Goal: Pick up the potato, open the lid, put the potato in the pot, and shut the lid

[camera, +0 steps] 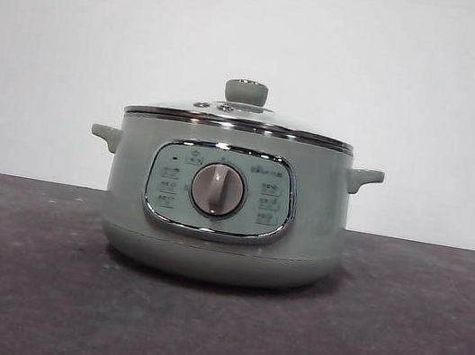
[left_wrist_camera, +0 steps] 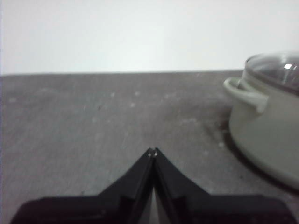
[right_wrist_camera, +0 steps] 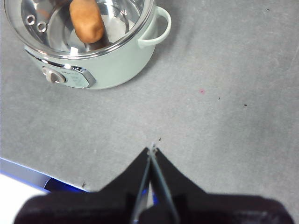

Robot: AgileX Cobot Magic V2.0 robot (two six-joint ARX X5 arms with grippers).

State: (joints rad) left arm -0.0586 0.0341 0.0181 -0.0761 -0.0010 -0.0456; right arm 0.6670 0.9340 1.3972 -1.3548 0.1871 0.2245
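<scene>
While the right arm waits, I see the lumpy orange-brown potato inside the wide sage-green electric pot on the grey table, under the domed glass lid. Left tool and right tool are pressed together, holding nothing.

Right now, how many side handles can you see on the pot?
2. One handle sticks out at one end of the pot in the front view, the other handle at the opposite end, both just under the lid.
</scene>
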